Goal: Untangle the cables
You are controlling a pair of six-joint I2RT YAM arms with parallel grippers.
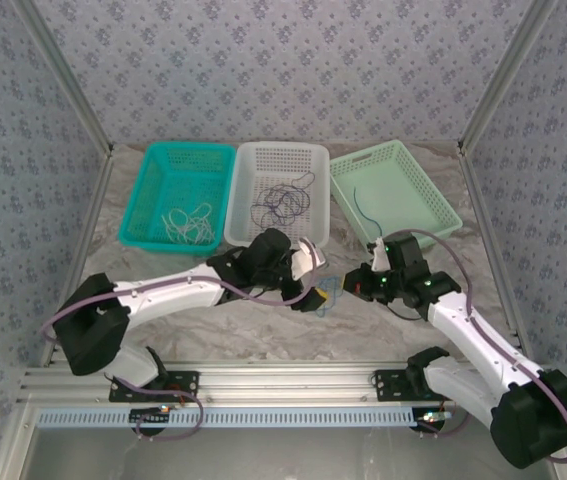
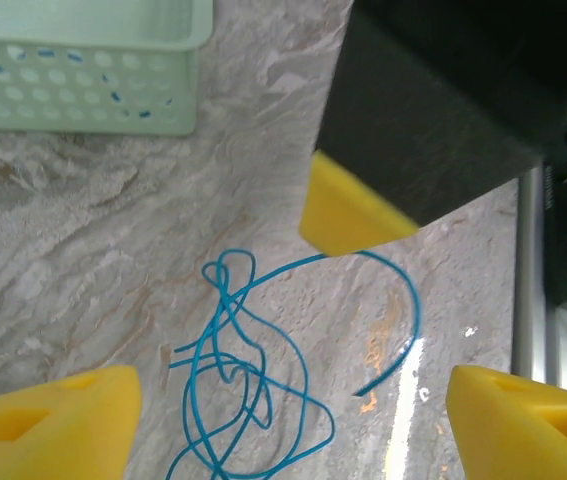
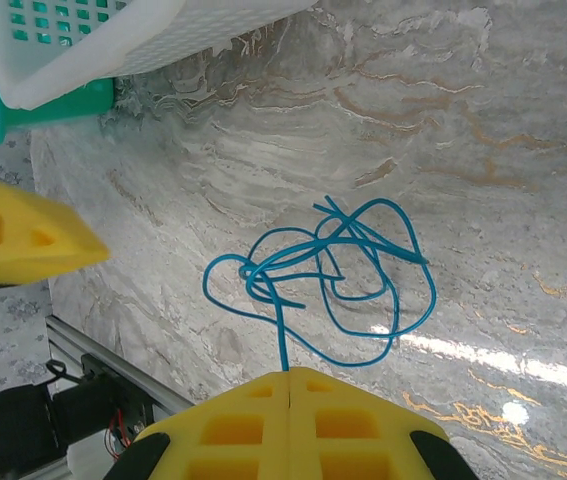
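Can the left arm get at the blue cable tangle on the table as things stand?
Probably yes: the left gripper hangs open over the blue cable, with nothing between; the right gripper pinches only one end.

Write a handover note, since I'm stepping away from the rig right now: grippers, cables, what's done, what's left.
Left gripper: open, over the blue tangle on the table.
Right gripper: fingers shut on one end of that tangle.
Done: whitish cables in the teal basket, dark cable in the white basket, blue cable in the light green basket.
Left: pull the tangle apart.
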